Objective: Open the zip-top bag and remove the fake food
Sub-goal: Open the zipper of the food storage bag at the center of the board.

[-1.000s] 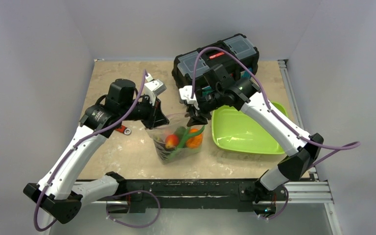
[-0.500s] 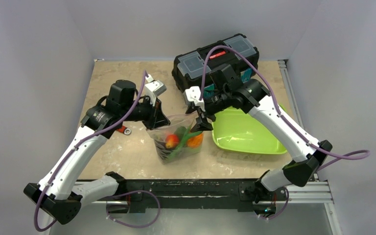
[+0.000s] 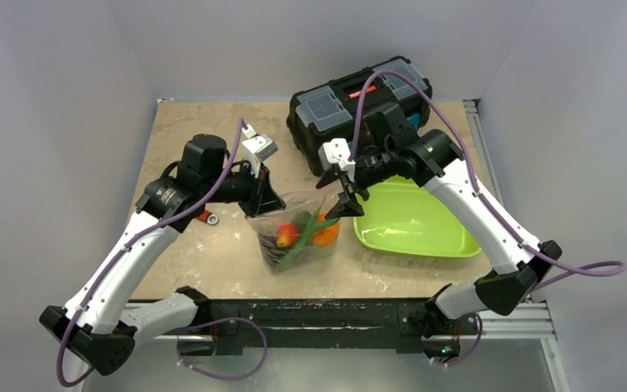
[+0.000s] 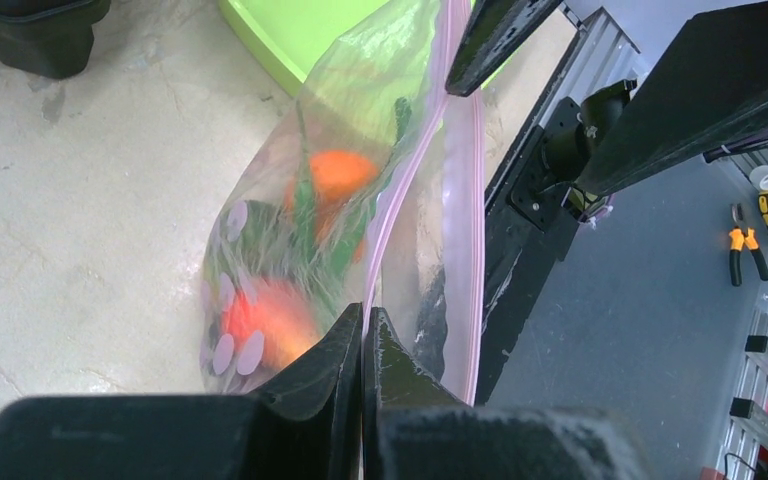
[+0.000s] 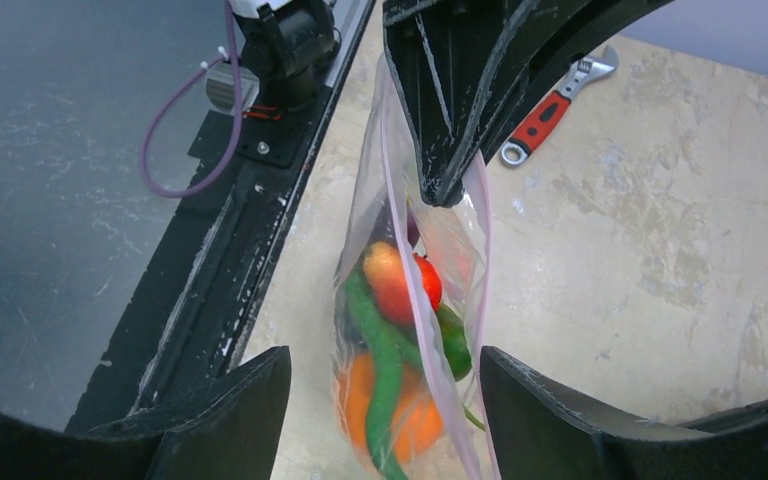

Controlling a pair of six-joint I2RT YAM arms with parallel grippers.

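Zip-top bag (image 3: pixel 298 237): upright, just left of the green tray (image 3: pixel 412 224); mouth parted.
Fake food (image 5: pixel 390 340): inside the bag; lower pieces blurred by crinkled plastic.
Left gripper (image 4: pixel 363 325): clenched on the pink zip strip.
Right gripper (image 5: pixel 383 362): jaws spread, straddling the bag's tray-side edge without contact.
Wrench (image 5: pixel 550 100): beyond the bag from the tray; largely hidden overhead.
Table (image 3: pixel 166 149): scuffed beige, enclosed by grey walls.

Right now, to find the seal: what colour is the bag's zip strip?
Pink zip strip, best in left wrist view.
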